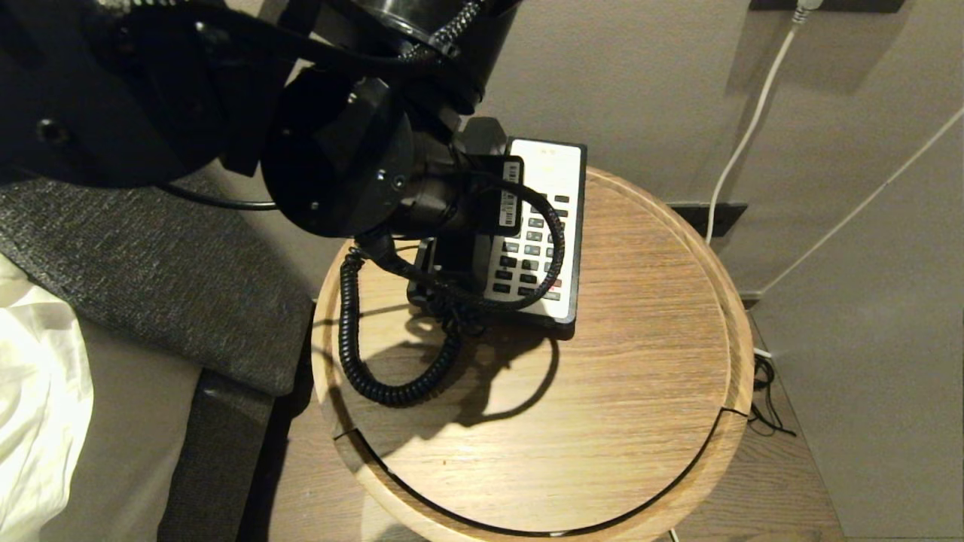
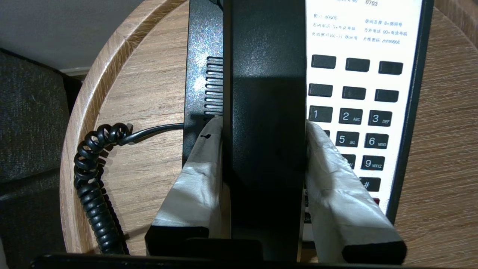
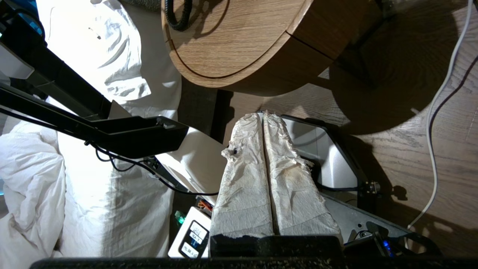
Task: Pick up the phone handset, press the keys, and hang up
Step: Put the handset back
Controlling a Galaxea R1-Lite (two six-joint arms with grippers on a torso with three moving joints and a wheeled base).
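Left tool (image 2: pixel 263 130) pinches the phone handset (image 2: pixel 267 112) from both sides, its white-wrapped fingers (image 2: pixel 194 179) flat against the black plastic; handset sits over the phone base's (image 2: pixel 364 93) cradle side, beside the keypad, whether seated or lifted I cannot tell. Coiled cord (image 1: pixel 361 354) loops over the round wooden desk (image 1: pixel 640 361) near the base. Right tool (image 3: pixel 263 117), fingers pressed together and empty, hangs low beside the desk, well away from the base.

Round wooden side table (image 1: pixel 640 361) — beige wall (image 1: pixel 648 68), wood floor (image 1: pixel 783 489)
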